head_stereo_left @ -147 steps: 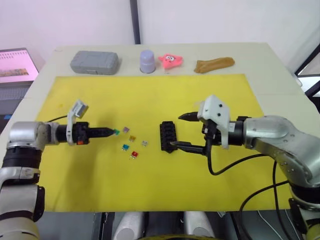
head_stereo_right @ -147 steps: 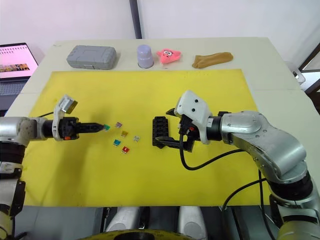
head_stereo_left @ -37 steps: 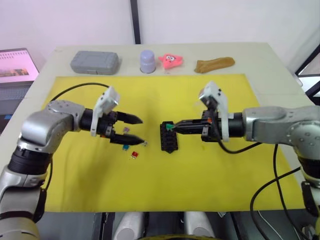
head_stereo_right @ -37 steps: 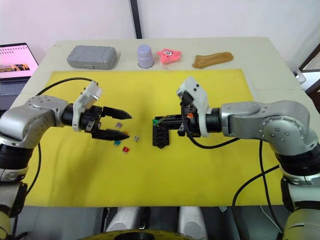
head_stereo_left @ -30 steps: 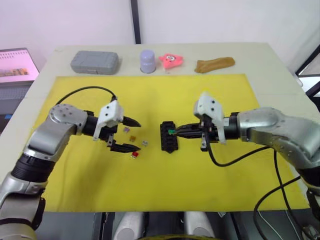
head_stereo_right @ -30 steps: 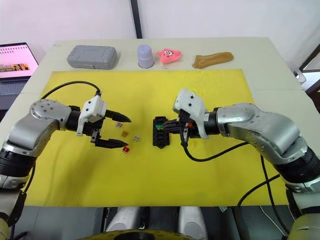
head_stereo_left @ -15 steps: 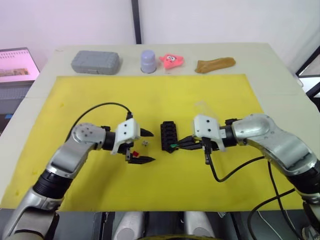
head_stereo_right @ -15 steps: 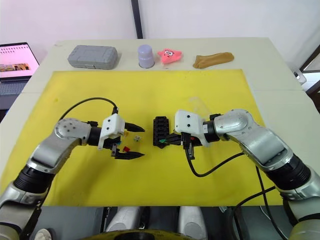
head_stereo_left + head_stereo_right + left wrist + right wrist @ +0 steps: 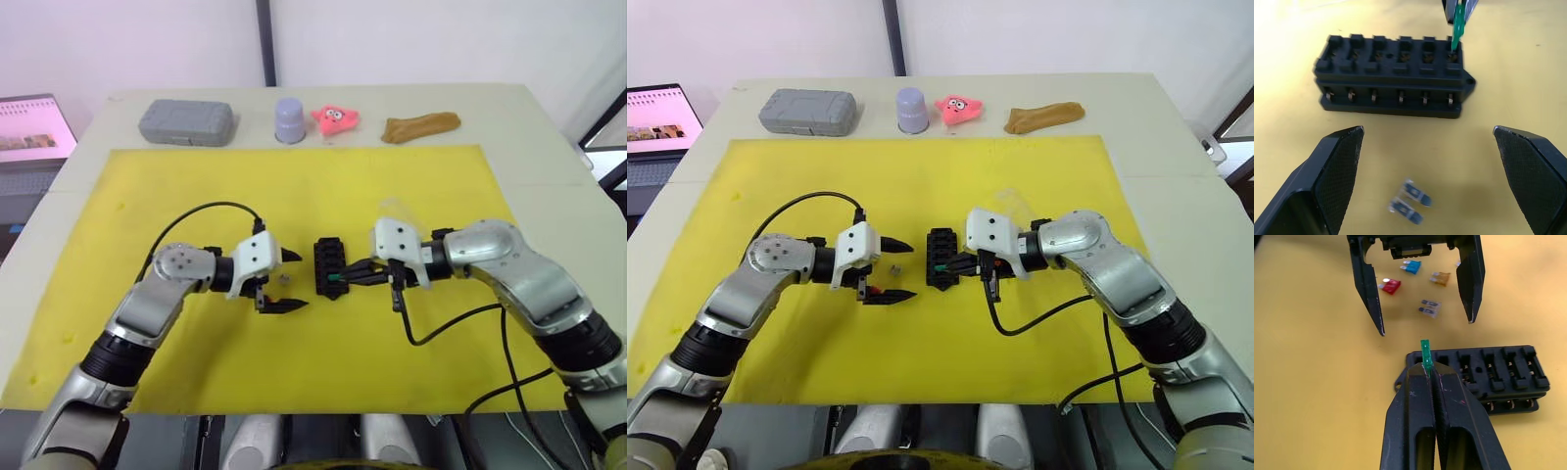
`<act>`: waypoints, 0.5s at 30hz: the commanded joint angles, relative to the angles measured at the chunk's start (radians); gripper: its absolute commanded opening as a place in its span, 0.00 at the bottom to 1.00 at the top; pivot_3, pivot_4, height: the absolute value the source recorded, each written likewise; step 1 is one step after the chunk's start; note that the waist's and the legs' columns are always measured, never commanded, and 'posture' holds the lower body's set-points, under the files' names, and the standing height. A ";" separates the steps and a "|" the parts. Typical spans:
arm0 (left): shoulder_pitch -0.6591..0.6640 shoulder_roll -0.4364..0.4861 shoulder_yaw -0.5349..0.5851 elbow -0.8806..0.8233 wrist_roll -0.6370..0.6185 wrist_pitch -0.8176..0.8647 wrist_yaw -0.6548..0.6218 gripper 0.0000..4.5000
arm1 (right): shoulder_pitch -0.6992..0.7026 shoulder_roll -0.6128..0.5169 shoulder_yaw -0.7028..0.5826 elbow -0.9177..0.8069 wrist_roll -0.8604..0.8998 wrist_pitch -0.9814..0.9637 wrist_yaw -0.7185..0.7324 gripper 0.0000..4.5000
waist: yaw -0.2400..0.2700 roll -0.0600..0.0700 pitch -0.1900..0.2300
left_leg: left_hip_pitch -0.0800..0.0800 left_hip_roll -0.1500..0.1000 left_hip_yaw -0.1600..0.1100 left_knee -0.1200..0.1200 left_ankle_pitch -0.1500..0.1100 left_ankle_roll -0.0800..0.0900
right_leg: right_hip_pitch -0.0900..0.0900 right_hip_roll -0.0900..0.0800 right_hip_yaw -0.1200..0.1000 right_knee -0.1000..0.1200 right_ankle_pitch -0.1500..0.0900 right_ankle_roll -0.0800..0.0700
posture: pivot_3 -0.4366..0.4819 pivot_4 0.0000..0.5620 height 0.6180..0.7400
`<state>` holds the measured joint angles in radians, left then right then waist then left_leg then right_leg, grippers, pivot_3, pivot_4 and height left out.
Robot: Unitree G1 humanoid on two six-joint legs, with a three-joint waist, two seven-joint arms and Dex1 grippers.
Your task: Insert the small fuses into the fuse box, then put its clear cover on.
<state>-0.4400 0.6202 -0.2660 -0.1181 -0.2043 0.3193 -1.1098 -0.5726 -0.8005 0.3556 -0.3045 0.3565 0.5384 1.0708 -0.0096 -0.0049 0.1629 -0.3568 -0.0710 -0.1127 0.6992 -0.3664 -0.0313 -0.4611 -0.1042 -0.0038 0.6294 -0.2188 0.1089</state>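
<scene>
The black fuse box [image 9: 329, 264] lies mid-mat, all its slots open. My right gripper [image 9: 1428, 373] is shut on a green fuse [image 9: 1425, 354], whose free end meets the end slot nearest me [image 9: 1453, 49]. My left gripper [image 9: 297, 281] is open just left of the box, its fingers straddling the loose small grey fuse; the red [image 9: 1391, 285], blue [image 9: 1411, 267] and amber [image 9: 1440, 278] ones lie farther left. A faint clear cover [image 9: 1011, 202] lies on the mat behind the right gripper.
The yellow mat [image 9: 294, 186] covers the table. Along the back edge stand a grey case [image 9: 185, 121], a lavender cup [image 9: 289, 119], a pink toy [image 9: 334, 118] and a brown object [image 9: 419, 126]. A laptop [image 9: 34, 127] sits far left.
The green fuse has passed from my left gripper to my right, which brought it down to the box's end slot. The left gripper opened and moved over the loose fuses.
</scene>
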 commanded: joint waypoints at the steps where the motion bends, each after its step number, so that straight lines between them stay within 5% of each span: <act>1: -0.010 -0.002 -0.005 0.003 0.018 -0.034 0.001 0.99 | -0.020 0.011 -0.020 -0.004 -0.022 -0.020 0.015 0.00 | -0.001 0.000 0.000 | 0.000 0.000 0.000 0.000 0.000 0.000 | 0.000 0.000 0.000 0.000 0.000 0.000 | 0.48 0.27 1.00; 15: -0.006 -0.012 -0.002 0.005 0.019 -0.040 -0.005 0.99 | -0.017 0.024 -0.042 -0.017 -0.028 0.003 0.053 0.00 | 0.000 0.000 0.000 | 0.000 0.000 0.000 0.000 0.000 0.000 | 0.000 0.000 0.000 0.000 0.000 0.000 | 0.48 0.27 1.00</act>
<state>-0.4401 0.6071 -0.2682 -0.0979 -0.1859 0.2950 -1.1124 -0.5727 -0.7826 0.3451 -0.2867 0.3193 0.5425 1.1159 -0.0097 -0.0049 0.1629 -0.3567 -0.0710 -0.1128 0.6993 -0.3663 -0.0313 -0.4610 -0.1043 -0.0038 0.6294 -0.2188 0.1089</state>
